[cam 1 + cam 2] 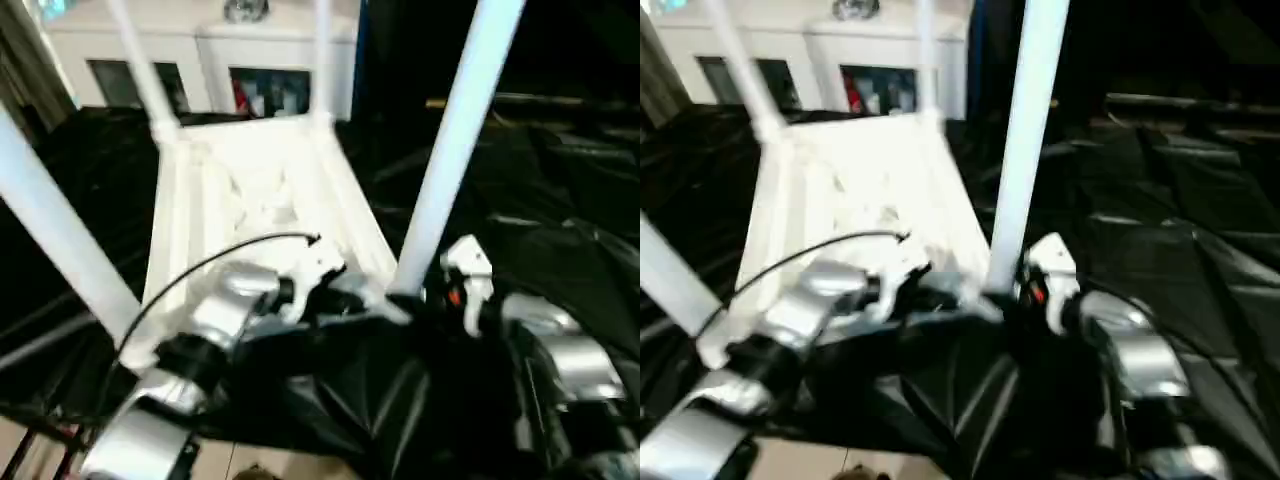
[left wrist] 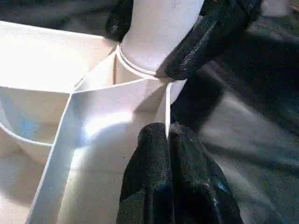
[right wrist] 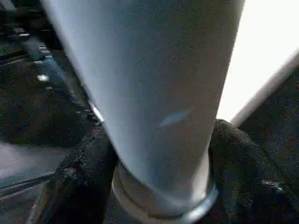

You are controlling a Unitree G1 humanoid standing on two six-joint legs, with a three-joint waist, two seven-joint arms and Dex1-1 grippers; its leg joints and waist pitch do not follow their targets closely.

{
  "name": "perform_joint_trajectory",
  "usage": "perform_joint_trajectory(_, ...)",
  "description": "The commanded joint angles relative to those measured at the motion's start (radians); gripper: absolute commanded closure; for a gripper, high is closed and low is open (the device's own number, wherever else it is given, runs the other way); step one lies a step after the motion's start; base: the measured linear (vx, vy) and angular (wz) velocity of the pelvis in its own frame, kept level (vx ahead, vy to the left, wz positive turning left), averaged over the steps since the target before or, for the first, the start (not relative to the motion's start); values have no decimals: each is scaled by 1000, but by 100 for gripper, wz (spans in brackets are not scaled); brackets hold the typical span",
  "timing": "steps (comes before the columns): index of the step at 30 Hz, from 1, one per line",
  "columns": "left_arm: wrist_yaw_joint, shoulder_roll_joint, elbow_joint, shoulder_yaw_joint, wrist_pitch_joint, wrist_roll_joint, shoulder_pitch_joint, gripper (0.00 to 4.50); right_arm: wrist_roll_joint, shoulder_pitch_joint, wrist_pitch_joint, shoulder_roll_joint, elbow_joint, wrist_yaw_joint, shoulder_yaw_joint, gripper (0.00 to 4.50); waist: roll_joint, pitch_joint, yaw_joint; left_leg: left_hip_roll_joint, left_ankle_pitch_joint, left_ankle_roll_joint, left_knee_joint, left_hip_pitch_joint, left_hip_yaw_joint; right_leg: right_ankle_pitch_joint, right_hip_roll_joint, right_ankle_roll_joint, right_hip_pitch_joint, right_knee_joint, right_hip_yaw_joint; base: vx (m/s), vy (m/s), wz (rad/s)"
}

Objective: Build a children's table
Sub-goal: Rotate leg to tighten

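Black-draped work table [image 1: 560,200] bears upturned tabletop [image 1: 250,190], legs [image 1: 455,140] skyward.

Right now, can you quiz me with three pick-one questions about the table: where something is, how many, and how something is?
1. Where is the right gripper?
A. At the bottom of the near right leg
B. On the floor
C. On a far leg

2. How many legs stand up from the tabletop?
A. Two
B. Three
C. Four

3. How is the left gripper?
A. Wide open
B. Shut on the tabletop's thin wall
C. Holding a loose leg

Answers:
1 A: its black fingers sit on either side of that leg's base.
2 C: one leg rises from each corner.
3 B: its fingers are pinched together with the white wall between them.
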Motion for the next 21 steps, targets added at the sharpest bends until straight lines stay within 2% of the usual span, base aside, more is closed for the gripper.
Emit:
perform_joint_trajectory(1, -52, -31, -76, -17, -16, -67, -22, 450, 9, 17, 26, 14, -11, 50, 68, 149, -15, -54, 2, 60, -211, 83, -61, 11, -13, -193, -67, -231, 48, -64, 42, 0, 0, 0)
perform_joint_trajectory(3, -105, 8, -92, -23, -11, -73, -14, 450, 10, 16, 22, -23, -36, 106, 88, 149, -16, -54, 9, 60, -229, 65, -63, 12, -14, -229, -68, -220, 47, -64, 43, 0, 0, 0)
perform_joint_trajectory(7, -137, 36, -98, -22, -8, -73, -11, 450, -40, 4, -19, -39, -6, 106, 109, 149, -17, -53, 8, 59, -240, 48, -65, 12, -15, -243, -69, -210, 45, -66, 44, 0, 0, 0)
perform_joint_trajectory(11, -147, 44, -108, -20, -2, -73, -9, 450, -44, 1, -17, -38, -3, 105, 117, 149, -18, -55, 9, 58, -219, 52, -63, 12, -15, -208, -68, -217, 47, -62, 44, 0, 0, 0)
perform_joint_trajectory(13, -147, 46, -111, -20, 0, -72, -9, 450, -42, -1, -19, -26, 2, 96, 116, 183, -20, -55, 9, 57, -211, 55, -62, 10, -14, -199, -68, -219, 48, -61, 43, 0, 0, 0)
perform_joint_trajectory(17, -148, 48, -115, -21, 3, -75, -8, 450, -33, -4, -13, -20, 2, 94, 117, 208, -19, -54, 8, 57, -215, 54, -62, 11, -14, -213, -68, -218, 48, -62, 43, 0, 0, 0)
perform_joint_trajectory(21, -134, 43, -113, -21, -1, -71, -4, 450, -21, 6, -9, -17, -8, 90, 115, 213, -20, -55, 8, 57, -215, 53, -62, 11, -14, -204, -67, -220, 48, -61, 43, 0, 0, 0)
